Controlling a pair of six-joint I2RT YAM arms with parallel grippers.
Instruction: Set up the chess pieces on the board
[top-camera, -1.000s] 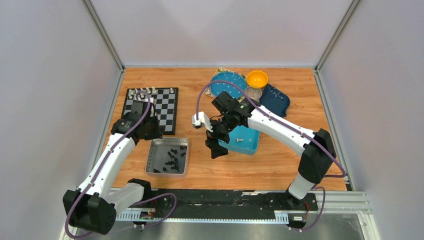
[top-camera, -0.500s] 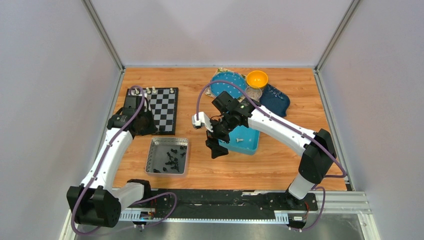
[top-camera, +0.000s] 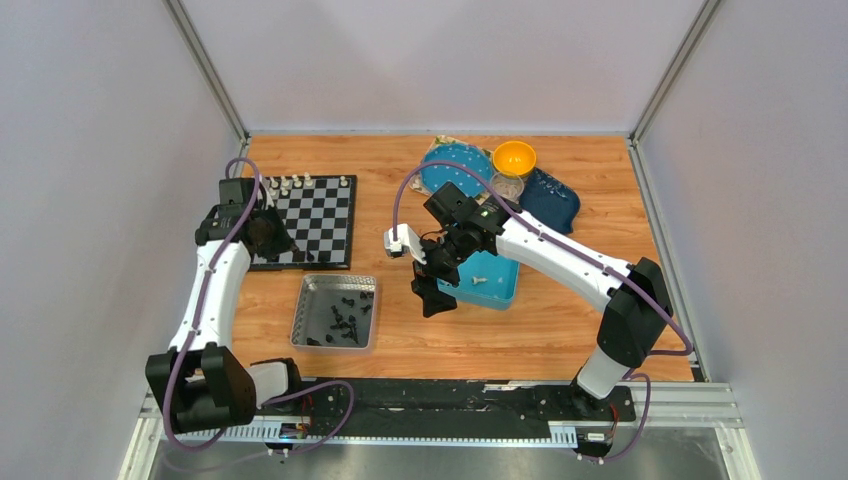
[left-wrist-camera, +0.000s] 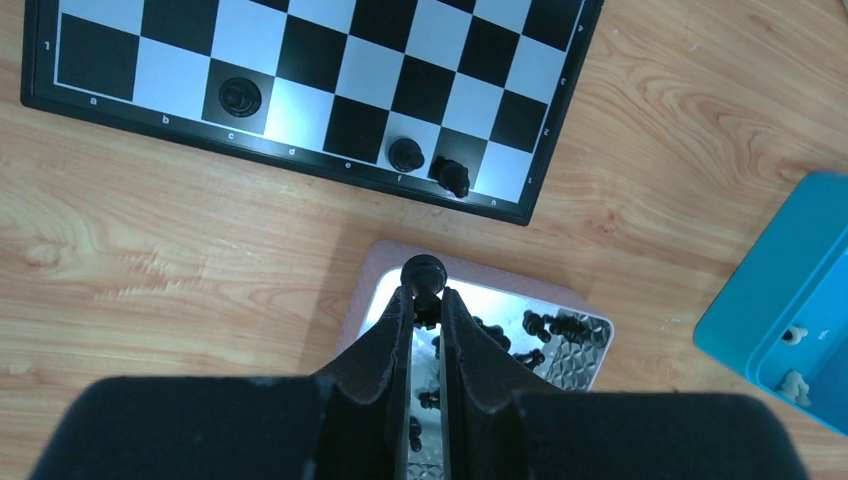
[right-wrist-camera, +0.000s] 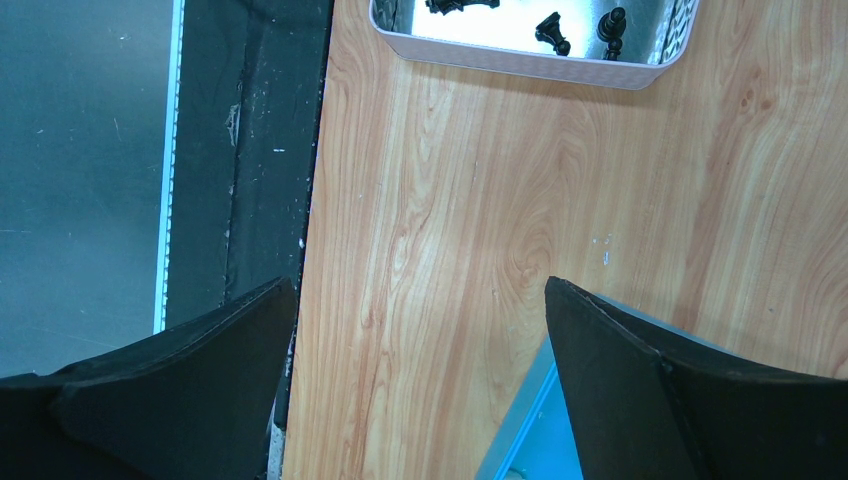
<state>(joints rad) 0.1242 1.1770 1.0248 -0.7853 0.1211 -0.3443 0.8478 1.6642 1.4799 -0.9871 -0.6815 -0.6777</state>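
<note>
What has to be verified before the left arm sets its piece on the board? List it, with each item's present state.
1. Black piece clamped in the left gripper: ok.
2. Piece upright in the grip: cannot tell.
3. Free squares in the board row nearest the silver tray: ok.
4. Piece lined up over a free square: cannot tell.
5. Right gripper open, away from the board, by the blue tray: ok.
</note>
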